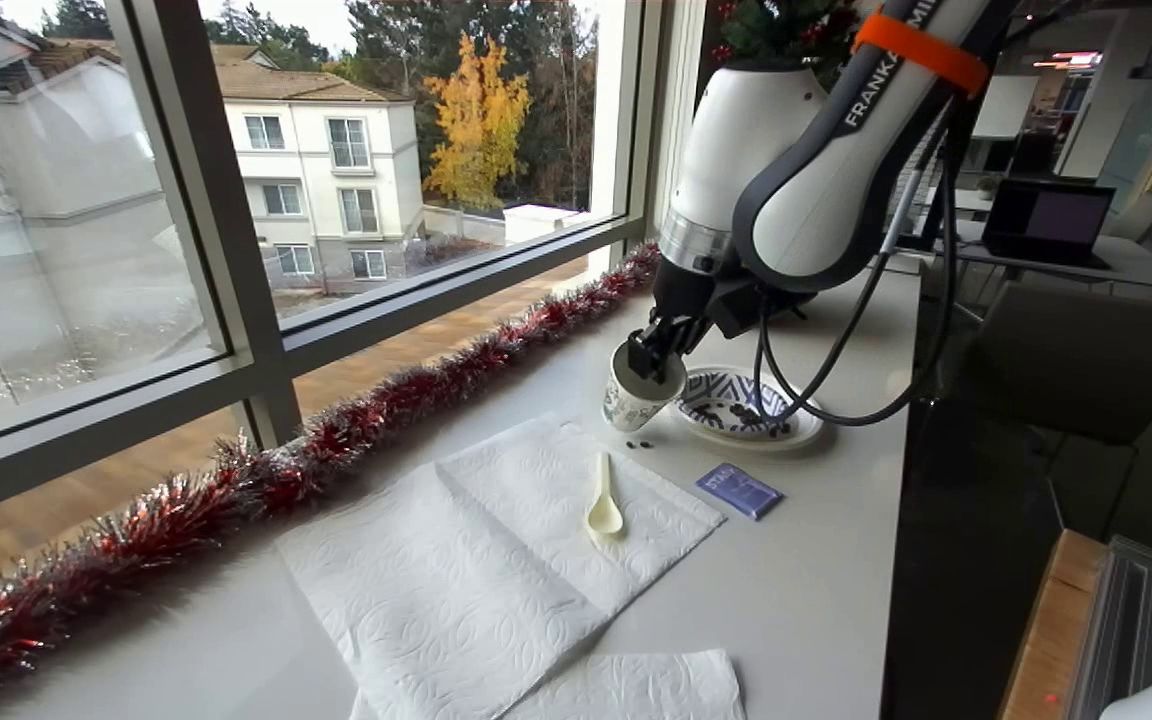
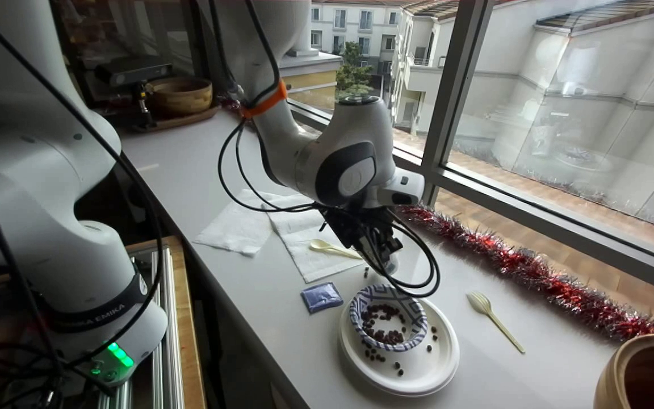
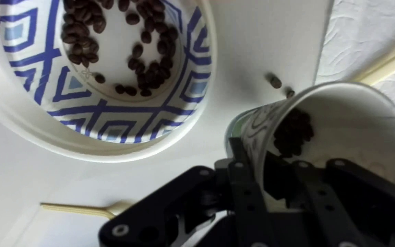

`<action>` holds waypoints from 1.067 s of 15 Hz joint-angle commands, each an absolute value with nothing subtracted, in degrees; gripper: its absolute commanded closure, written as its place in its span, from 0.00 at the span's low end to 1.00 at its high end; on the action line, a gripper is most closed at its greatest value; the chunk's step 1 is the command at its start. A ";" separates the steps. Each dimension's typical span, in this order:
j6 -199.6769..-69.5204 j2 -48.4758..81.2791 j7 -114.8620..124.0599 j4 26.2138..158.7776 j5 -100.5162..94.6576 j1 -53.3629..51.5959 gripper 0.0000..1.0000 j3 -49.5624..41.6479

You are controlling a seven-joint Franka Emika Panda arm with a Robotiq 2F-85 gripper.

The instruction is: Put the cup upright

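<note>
Cup [image 1: 633,403] is in my grip, mouth up but looking tilted, leaning right in an exterior view, just left of the bowl [image 1: 726,384] and off the far end of the towel [image 1: 476,560]. My gripper [image 3: 256,154] is clamped at the rim, one finger inside, one outside, only cup wall between. Can't tell if the base touches the counter [image 1: 816,560]. Dark beans [image 3: 293,132] inside, bunched to one side; two loose beans [image 3: 275,82] lie just beside it.

Handling, my guess: thin paper, so very light, springy, easy to dent or crease. Smooth printed side may slide a bit under a loose pinch. Rim is likely the stiffest part, so holding here makes sense; squeezing harder would probably fold the wall. Grip is off-centre, so it may pivot about my pads, and rolling beans could shift the weight.

Task reads as nearly done. What's left, I judge: level the base, set it flat, let go slowly, then lift straight so the inside finger doesn't drag it over.
</note>
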State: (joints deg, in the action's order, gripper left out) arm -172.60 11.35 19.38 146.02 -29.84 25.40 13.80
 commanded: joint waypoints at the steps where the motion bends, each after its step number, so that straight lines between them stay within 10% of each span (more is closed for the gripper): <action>1: -173.76 11.43 9.53 146.73 -16.74 20.02 0.93 10.73; 16: -165.15 12.99 4.42 138.37 8.16 15.72 0.98 8.67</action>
State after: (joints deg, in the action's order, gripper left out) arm -170.21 13.30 7.37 141.54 0.72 17.59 9.83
